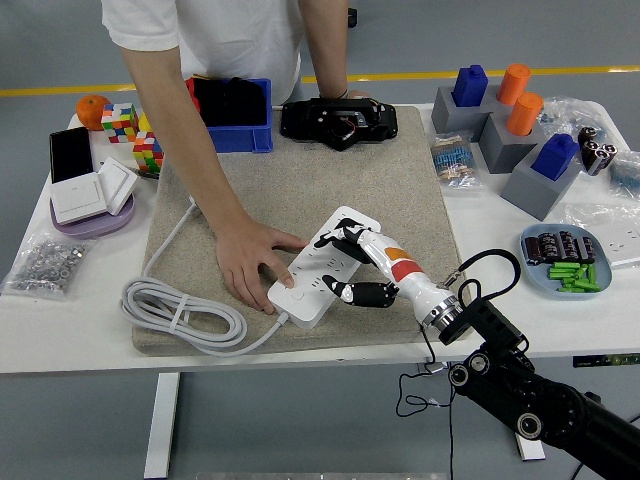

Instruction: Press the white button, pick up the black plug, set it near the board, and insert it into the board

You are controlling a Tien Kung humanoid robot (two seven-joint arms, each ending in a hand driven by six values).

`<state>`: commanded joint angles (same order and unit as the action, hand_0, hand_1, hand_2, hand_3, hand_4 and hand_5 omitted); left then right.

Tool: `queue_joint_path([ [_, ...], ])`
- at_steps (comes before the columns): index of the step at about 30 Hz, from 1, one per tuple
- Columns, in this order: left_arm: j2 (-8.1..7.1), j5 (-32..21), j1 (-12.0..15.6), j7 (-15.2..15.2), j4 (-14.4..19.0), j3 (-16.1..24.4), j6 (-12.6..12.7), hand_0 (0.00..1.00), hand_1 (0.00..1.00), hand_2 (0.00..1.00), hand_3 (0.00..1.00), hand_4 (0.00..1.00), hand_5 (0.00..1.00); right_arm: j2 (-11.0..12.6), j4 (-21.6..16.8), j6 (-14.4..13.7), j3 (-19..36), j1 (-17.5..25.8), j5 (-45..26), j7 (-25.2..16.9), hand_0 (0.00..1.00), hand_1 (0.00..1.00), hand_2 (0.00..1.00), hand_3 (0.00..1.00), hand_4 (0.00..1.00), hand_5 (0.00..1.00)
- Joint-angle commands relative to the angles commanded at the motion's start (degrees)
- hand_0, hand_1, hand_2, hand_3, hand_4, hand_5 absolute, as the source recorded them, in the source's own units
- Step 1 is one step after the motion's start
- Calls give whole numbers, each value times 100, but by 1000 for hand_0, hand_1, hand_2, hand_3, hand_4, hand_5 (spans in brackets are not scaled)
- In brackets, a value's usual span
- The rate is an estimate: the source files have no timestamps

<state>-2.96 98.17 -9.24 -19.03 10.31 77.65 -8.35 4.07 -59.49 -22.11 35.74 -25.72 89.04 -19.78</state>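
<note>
**One hand at the board, the plug going in**

One robot hand works here: the right hand (362,268) reaches in from the lower right and sits over the white power strip (322,266), which lies at an angle on the beige mat (300,180). We see its fingers (352,292) spread wide above the sockets, with something black between the upper ones. We take that for the black plug (347,238), though it is too small for us to be sure of the hold. The left hand is out of view.

A person's hand (250,262) lies flat against the strip's near end, steadying it, right by the white button (297,296). The strip's white cable (180,312) coils on the mat's left corner.

We judge the insertion step to be in hand. The next move calls for squaring the pins to a socket and pushing straight down while the strip is held firm; a slanted push could skid the strip.

As for writing, we can read none. The robot's forearm bears an orange patch (402,265), and no brand or label elsewhere on the counter (60,330) is legible.
</note>
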Motion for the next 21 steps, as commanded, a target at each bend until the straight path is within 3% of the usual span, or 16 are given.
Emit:
queue_joint_path([
  [14,11,-41,4,3,0,-3,7,691,666,642,646,560,172,139,-614,29,658,103,133,44,876,798,750,664,728,86],
  [21,9,-46,21,3,0,4,13,692,666,642,646,560,172,312,-900,102,1368,424,330,163,875,797,750,673,740,85],
])
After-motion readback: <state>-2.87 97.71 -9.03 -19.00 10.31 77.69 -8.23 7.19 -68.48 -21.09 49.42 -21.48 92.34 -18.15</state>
